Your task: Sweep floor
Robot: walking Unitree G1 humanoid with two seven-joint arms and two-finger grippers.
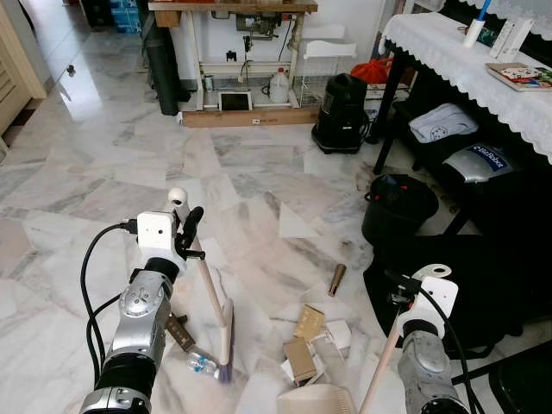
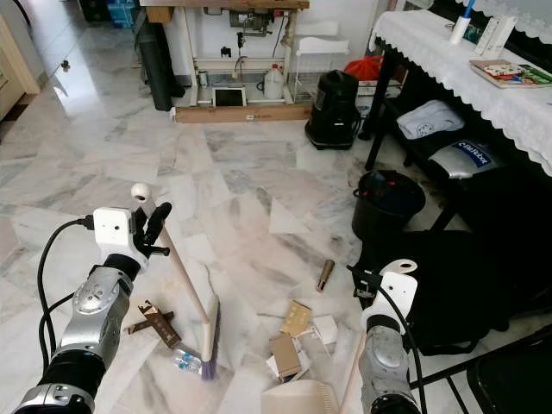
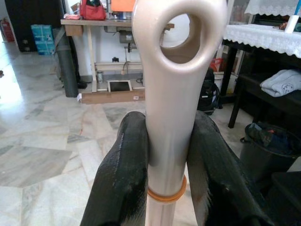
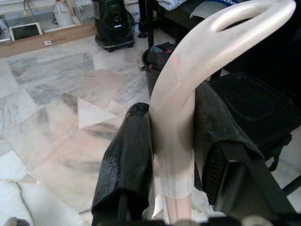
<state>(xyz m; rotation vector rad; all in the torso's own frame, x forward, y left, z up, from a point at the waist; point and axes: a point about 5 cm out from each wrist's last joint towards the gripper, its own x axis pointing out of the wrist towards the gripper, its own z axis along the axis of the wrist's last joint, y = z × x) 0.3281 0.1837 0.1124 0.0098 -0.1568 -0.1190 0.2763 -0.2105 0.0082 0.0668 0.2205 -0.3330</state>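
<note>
The left gripper (image 1: 185, 226) is clamped on the broom handle (image 1: 211, 293), its bristles down at seven o'clock of the litter (image 1: 304, 345), while the right gripper (image 4: 171, 141) is clamped on the dustpan handle (image 4: 188, 94), pan (image 1: 315, 401) at six o'clock to catch it.

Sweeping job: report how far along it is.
Done: both tools are gripped. The left hand is shut on the beige-handled broom; the right hand is shut on the cream dustpan handle.
In hand: the broom bristles rest beside a clear plastic bottle, with small cardboard boxes gathered near the cream dustpan.
Left: a brown tube lies apart, and no litter visibly lies in the pan.
</note>
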